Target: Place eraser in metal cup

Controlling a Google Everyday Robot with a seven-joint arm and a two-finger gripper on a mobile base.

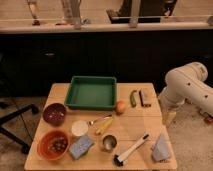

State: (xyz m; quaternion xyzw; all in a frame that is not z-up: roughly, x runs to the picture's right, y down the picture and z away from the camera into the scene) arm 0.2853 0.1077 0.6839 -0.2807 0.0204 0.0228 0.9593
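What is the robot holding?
Nothing, it seems. The gripper is just off the table's right edge; the eraser lies apart, farther back.

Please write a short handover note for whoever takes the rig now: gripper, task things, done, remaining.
Gripper: just off the table's right edge, apart from the eraser.
Eraser: lying at the table's back right, beside the green vegetable.
Metal cup: upright near the front edge, beside the brush.
Done: nothing yet.
Left: grasp the eraser, carry it to the metal cup, drop it in.

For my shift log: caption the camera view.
The eraser lies back right on the table, the metal cup near the front, the gripper just off the right edge.
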